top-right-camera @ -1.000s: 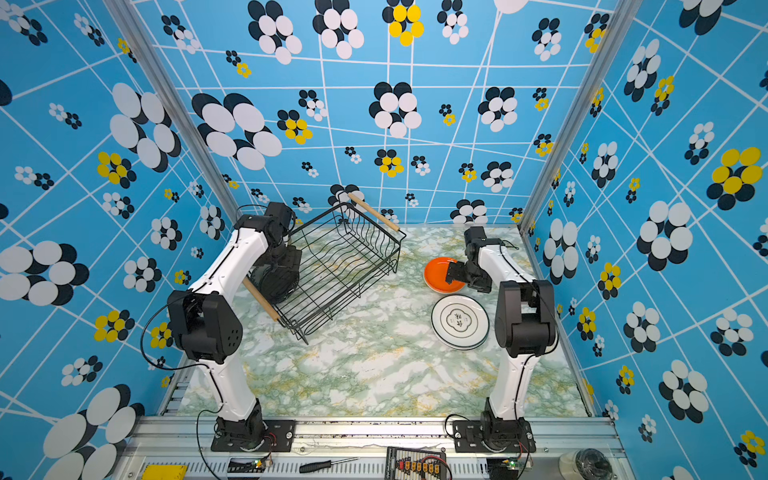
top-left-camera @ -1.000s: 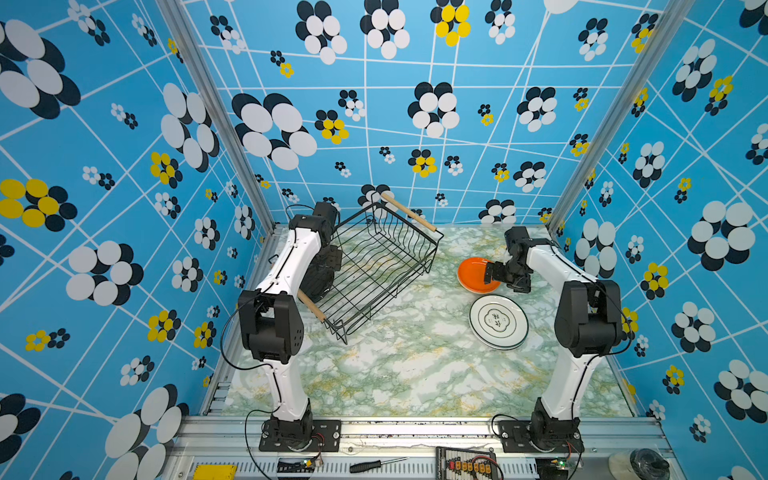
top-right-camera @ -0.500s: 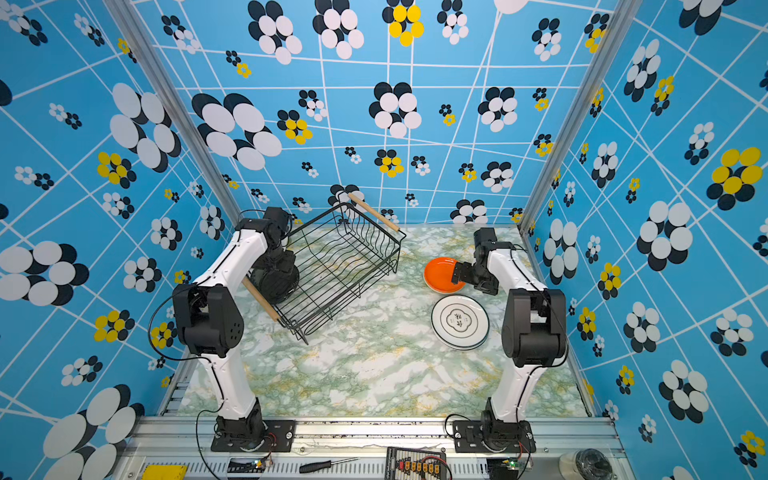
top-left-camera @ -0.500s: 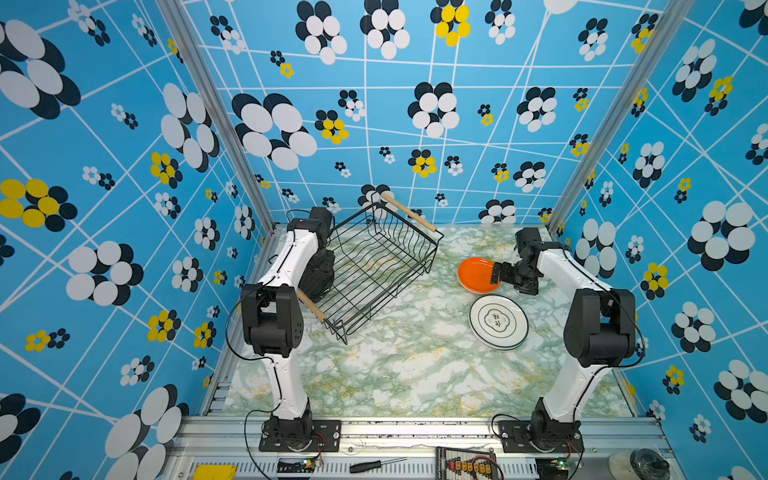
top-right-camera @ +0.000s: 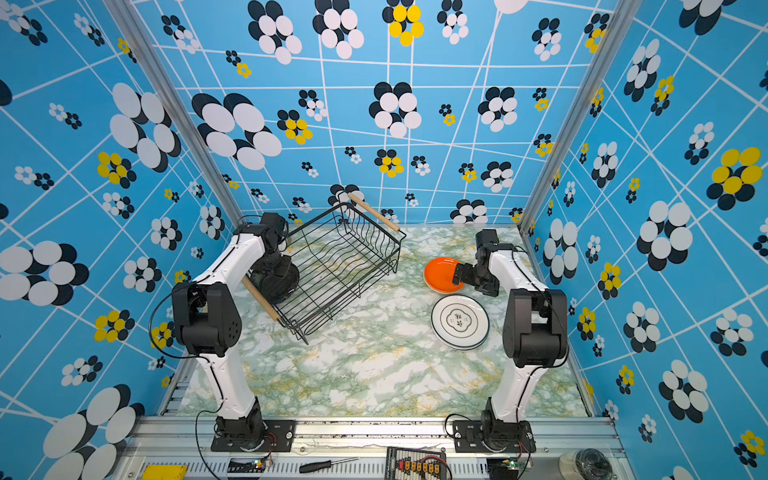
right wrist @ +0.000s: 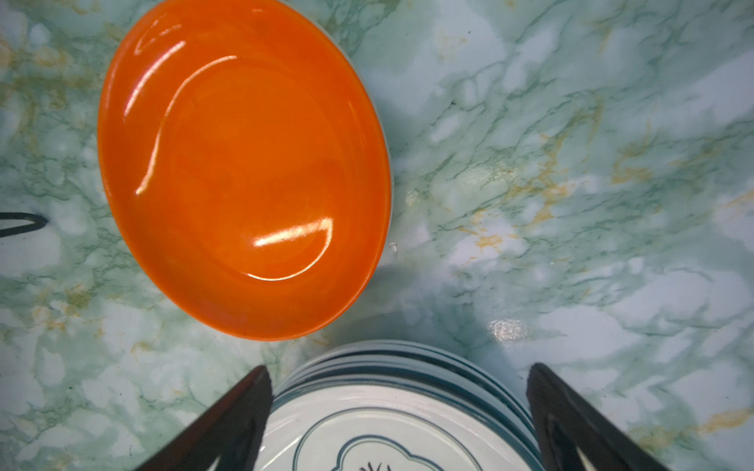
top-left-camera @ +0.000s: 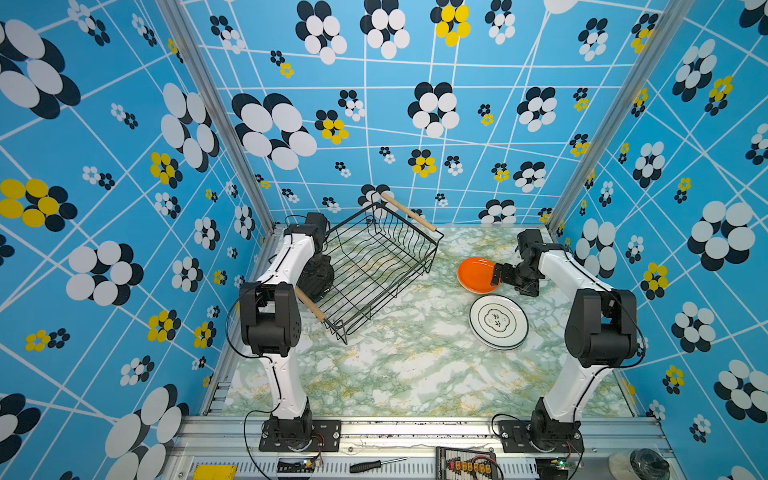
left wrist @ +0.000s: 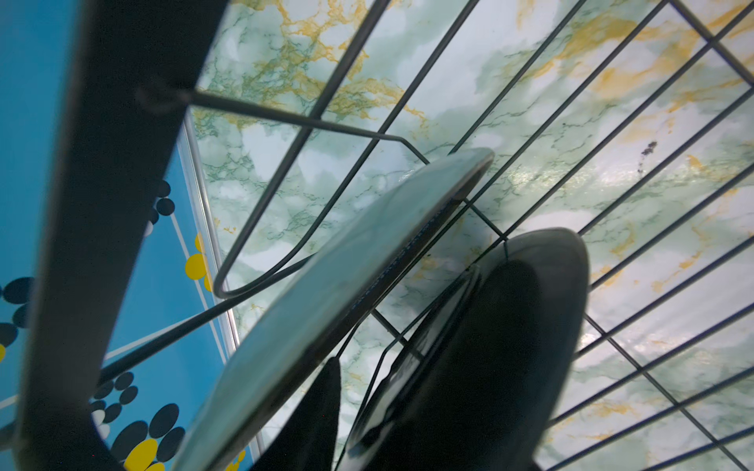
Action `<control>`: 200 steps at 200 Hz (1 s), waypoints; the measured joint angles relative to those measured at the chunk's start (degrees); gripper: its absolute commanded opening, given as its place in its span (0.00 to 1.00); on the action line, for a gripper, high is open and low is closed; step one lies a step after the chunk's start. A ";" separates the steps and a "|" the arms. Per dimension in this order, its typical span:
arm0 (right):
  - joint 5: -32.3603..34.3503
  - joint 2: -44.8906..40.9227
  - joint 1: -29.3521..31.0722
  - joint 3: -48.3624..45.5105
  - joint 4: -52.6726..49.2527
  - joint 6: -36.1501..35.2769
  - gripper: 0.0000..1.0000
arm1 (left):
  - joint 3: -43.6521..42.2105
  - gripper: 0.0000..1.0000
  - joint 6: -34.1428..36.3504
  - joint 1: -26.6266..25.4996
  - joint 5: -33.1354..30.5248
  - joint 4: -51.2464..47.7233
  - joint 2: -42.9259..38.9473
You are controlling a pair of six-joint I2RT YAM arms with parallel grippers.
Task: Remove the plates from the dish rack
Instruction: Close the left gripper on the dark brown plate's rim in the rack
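Note:
The black wire dish rack [top-left-camera: 376, 266] [top-right-camera: 332, 266] stands tilted at the back left. My left gripper [top-left-camera: 320, 253] reaches into its left end. There, in the left wrist view, one finger [left wrist: 314, 416] sits between a pale plate [left wrist: 326, 293] on edge and a black plate [left wrist: 510, 346]; the other finger is hidden. An orange plate [top-left-camera: 473, 274] [right wrist: 245, 163] lies on the table, and a stack of white plates [top-left-camera: 498, 321] [right wrist: 387, 407] lies in front of it. My right gripper [top-left-camera: 498, 274] [right wrist: 398, 407] hovers open over them, holding nothing.
The marble tabletop [top-left-camera: 395, 365] is bounded by blue flowered walls close on three sides. A screwdriver [top-left-camera: 376, 464], a small circuit board [top-left-camera: 467, 465] and a yellow block [top-left-camera: 214, 473] lie on the metal front rail beside the two arm bases.
My left gripper's jaws have narrowed at the rack's left end. The right arm's elbow has swung outward to the right, with its gripper still open by the orange plate.

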 measured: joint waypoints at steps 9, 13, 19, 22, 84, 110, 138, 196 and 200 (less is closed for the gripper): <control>0.00 -0.22 -0.04 0.00 0.02 0.00 0.99 | -0.09 0.35 0.22 0.00 -0.07 -0.02 0.00; 0.00 -0.33 -0.09 0.00 0.04 0.00 0.99 | -0.13 0.35 0.74 -0.02 -0.24 -0.02 0.00; -0.02 -0.50 -0.11 0.00 0.07 0.00 0.99 | -0.20 0.33 1.18 0.00 -0.46 -0.04 0.00; -0.04 -0.59 -0.15 0.00 0.09 0.00 0.99 | -0.22 0.33 1.22 0.00 -0.50 -0.07 0.00; -0.68 -1.40 -0.74 -0.15 0.42 -0.20 0.99 | -0.22 0.23 3.63 -0.02 -0.55 -0.79 -0.02; -1.11 -1.42 -0.74 -0.66 0.46 -0.20 0.99 | -0.22 0.18 4.46 -0.13 -0.20 -1.20 -0.15; -1.29 -1.44 -0.74 -0.66 0.59 -0.20 0.99 | -0.24 0.13 4.90 -0.13 0.09 -1.64 -0.26; -1.31 -1.49 -0.79 -0.66 1.25 -0.20 0.99 | -0.33 0.08 3.80 -0.17 0.24 -2.89 -0.57; -1.33 -1.51 -0.79 -0.66 1.25 -0.20 0.99 | -0.37 0.07 3.63 -0.20 0.22 -2.89 -0.57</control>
